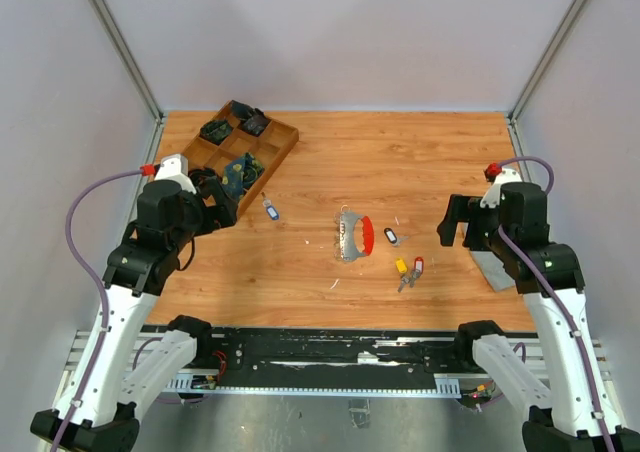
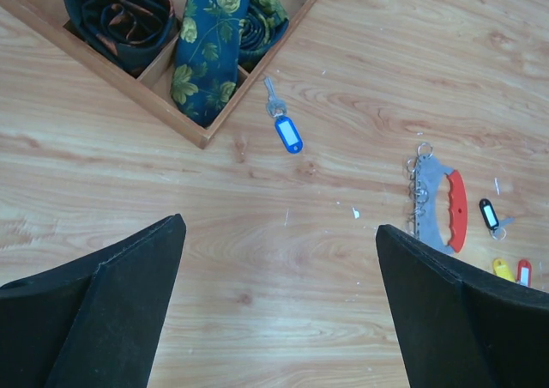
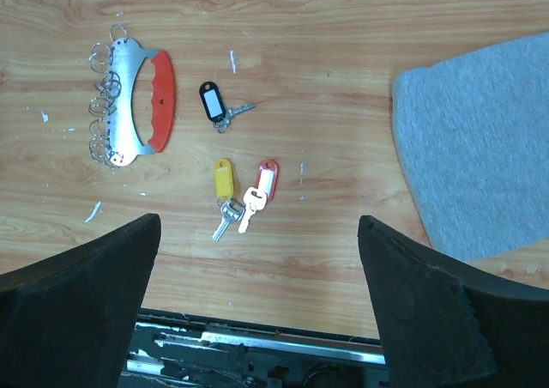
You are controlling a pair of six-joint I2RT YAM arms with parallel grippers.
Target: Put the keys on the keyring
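Wooden table, pale walls; keyring mid-table, keys near; left jaws, right jaws spread, empty.

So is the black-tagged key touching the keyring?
Apart. The right wrist view shows a strip of bare table between the black-tagged key and the keyring, on its red side.

No legible text, brand, number or sign appears in any view. The white label windows on the blue key tag, the black key tag and the red key tag carry no readable marking.
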